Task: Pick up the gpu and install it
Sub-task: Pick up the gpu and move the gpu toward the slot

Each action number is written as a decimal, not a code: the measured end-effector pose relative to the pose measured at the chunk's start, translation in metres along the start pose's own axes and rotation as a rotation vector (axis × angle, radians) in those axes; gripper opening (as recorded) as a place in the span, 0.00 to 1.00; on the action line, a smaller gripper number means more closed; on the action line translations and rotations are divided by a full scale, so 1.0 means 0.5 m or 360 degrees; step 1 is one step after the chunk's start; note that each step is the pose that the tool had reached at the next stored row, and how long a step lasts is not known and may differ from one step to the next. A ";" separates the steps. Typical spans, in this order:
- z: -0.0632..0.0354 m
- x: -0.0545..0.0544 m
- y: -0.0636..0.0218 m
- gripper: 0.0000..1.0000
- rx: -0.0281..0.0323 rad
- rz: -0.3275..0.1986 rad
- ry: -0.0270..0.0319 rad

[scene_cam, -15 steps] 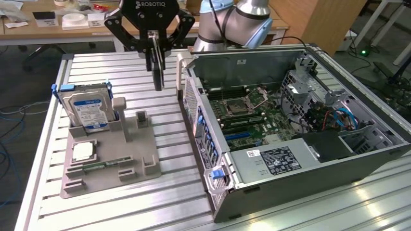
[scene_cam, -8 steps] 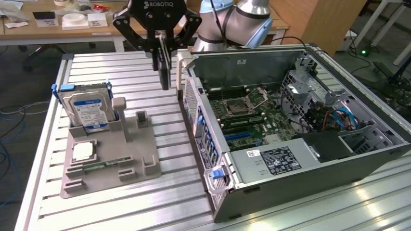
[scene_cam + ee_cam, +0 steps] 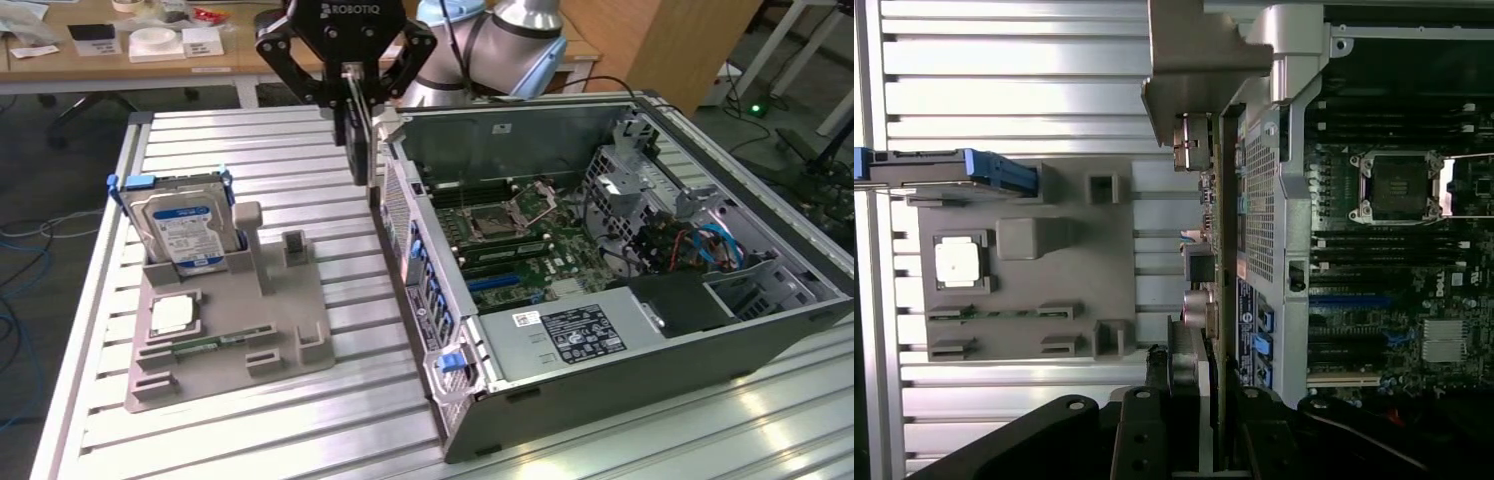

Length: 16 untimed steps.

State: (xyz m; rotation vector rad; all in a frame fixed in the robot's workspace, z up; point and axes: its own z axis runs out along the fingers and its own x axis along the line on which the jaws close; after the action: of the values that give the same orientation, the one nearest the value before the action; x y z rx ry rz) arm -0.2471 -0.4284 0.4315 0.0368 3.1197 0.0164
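Gripper clamped on the gpu, open pc case crowding its 4 o'clock, hard drive at 8.

table: ribbed bare metal, satin sheen; holder: matt grey plastic; hard drive: glossy label, blue plastic frame; card: matt black face, dull silver metal end; case: dark matt metal.
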 end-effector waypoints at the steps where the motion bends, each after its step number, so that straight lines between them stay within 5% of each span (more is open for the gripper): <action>1: 0.000 -0.003 0.000 0.28 0.00001 0.0000 0.00000; 16: 0.002 -0.040 0.001 0.28 0.00000 0.0000 -0.00001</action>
State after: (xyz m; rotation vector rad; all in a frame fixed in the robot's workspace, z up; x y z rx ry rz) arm -0.2270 -0.4284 0.4311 0.0368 3.1197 0.0165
